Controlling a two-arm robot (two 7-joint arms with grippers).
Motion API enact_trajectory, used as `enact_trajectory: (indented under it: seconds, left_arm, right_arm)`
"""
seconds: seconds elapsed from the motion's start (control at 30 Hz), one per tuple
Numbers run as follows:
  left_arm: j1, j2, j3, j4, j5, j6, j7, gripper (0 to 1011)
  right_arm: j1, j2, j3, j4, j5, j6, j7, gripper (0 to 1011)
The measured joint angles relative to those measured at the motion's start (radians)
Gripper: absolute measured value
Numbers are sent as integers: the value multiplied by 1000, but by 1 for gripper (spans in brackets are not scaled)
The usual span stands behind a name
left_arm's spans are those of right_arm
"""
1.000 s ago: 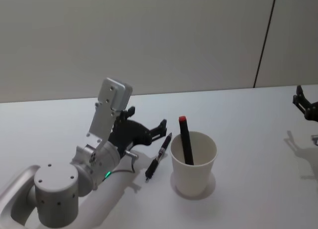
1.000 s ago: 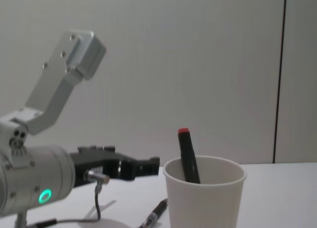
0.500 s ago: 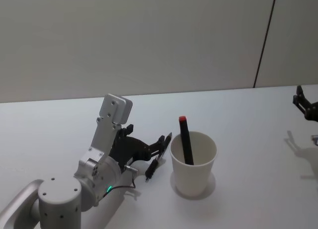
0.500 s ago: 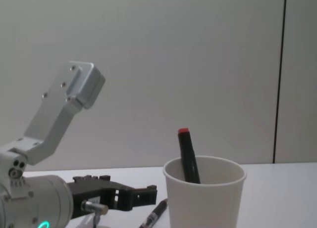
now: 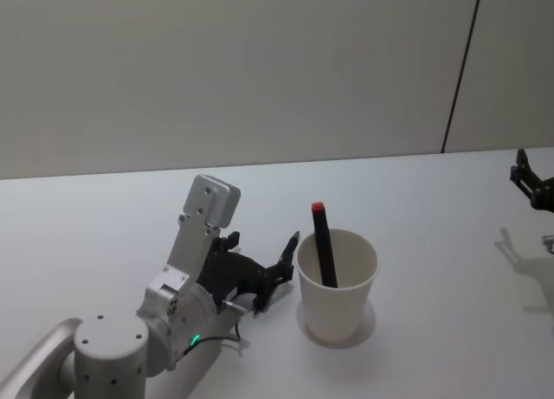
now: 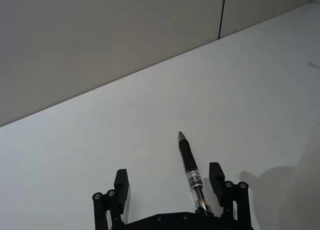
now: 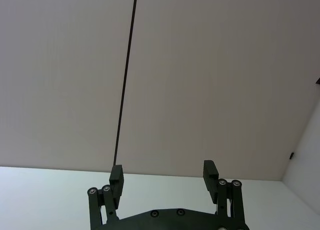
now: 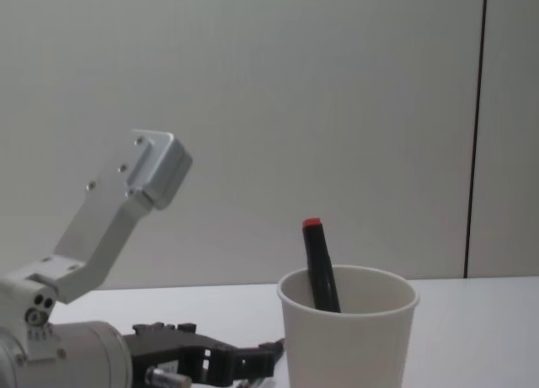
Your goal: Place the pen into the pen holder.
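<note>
Grey wall (image 5: 260, 70), white table (image 5: 433, 191).

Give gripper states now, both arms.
Left gripper: jaws open on either side of the pen, not gripping it.
Right gripper: jaws open, empty.

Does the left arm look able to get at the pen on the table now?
Likely yes: the left gripper is open, the pen lying between its fingers, nearer one. The pen holder stands close beside without covering it. The right gripper idles far right.
</note>
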State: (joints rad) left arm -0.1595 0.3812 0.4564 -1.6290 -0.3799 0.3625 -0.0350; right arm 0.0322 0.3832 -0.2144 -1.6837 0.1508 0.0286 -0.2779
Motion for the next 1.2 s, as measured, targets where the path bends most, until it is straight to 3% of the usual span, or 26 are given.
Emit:
enact_trajectory:
  seconds: [0.5, 1.2]
  left_arm:
    - [-12, -9, 10, 19, 56, 40, -60, 1004]
    - [-24, -18, 16, 24, 124, 70, -101, 988]
  right_arm:
    - [0, 0, 0, 0, 0, 0, 0, 1002]
    - [0, 0, 0, 0, 0, 0, 0, 1001]
